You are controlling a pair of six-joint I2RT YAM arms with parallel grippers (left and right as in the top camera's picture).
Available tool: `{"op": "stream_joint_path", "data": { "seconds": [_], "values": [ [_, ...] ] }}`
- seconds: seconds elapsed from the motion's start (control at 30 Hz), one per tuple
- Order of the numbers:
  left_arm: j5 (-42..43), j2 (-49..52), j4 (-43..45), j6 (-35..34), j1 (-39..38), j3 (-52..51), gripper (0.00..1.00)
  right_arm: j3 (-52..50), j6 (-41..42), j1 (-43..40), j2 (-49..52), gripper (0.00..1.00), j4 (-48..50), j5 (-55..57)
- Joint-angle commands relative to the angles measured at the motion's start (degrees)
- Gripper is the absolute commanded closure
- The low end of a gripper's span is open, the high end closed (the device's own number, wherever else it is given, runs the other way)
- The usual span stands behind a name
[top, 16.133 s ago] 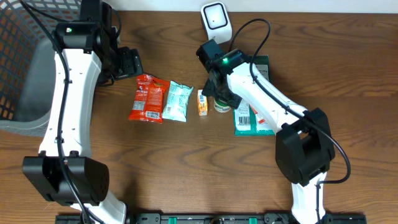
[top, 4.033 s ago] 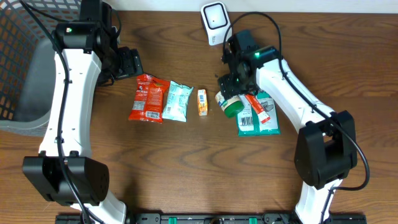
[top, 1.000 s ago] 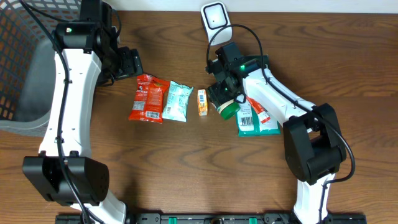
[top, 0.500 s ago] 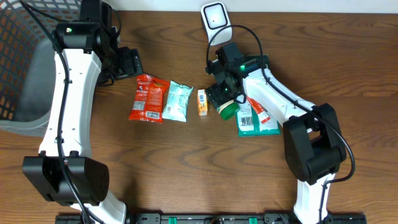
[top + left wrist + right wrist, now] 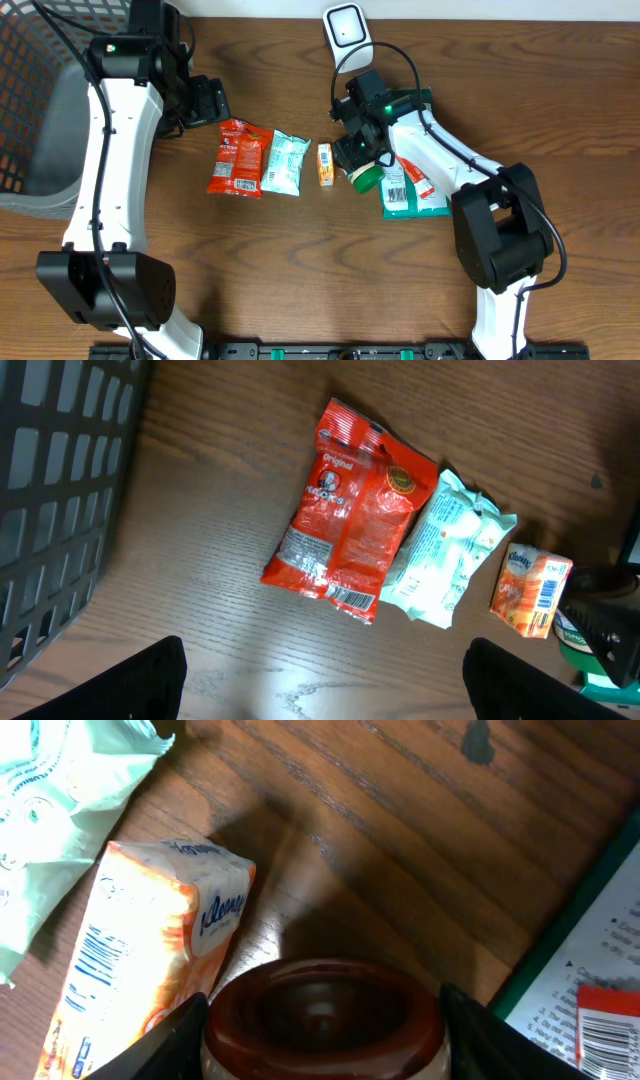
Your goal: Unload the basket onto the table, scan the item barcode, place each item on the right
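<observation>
While the right gripper (image 5: 357,160) stands over the middle of the tabletop (image 5: 300,270), its two fingers (image 5: 165,1040) lie against opposite sides of the jar (image 5: 325,1010) and clasp it. The wrist camera looks straight at the jar's round brown end. From overhead a green lid and a strip of pale label show below the gripper. Whether the jar rests on the wood or is held just off it cannot be told.

Just left of the jar lies a small orange tissue pack (image 5: 325,164), its printed barcode side up, close to the jar but not clearly touching it. Just right of the jar lies a flat green package (image 5: 405,203) with a white barcode label, and a small red wrapper (image 5: 419,185) sits on top of it.

Further left of the jar, past the tissue pack, a pale teal packet (image 5: 287,162) lies edge to edge with a red snack bag (image 5: 238,158) — the two overlap slightly.

Beyond the jar, toward the far edge of the tabletop, stands the white scanner (image 5: 347,28), well apart from it.

Farthest left of the jar, the left gripper (image 5: 207,100) hangs over bare wood above the red bag, jaws spread wide and empty — the dark mesh basket (image 5: 35,90) sits past it at the tabletop's corner.
</observation>
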Motion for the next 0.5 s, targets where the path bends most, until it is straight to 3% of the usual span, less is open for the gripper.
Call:
{"op": "stream_joint_path", "data": {
  "seconds": [0.0, 0.37, 0.4, 0.47],
  "values": [
    [-1.14, 0.13, -0.13, 0.11, 0.13, -0.07, 0.11, 1.42, 0.17, -0.07, -5.9, 0.48, -0.44, -0.26],
    [-1.14, 0.13, -0.13, 0.11, 0.13, -0.07, 0.11, 1.4, 4.28, -0.07, -7.8, 0.52, -3.19, 0.02],
    [-1.11, 0.13, -0.13, 0.11, 0.13, -0.07, 0.11, 1.4, 4.31, -0.07, -7.8, 0.5, -3.56, 0.28],
    [-1.14, 0.13, -0.13, 0.11, 0.13, -0.07, 0.11, 1.4, 4.48, -0.07, -7.8, 0.35, -3.78, 2.01]
  ]
}}
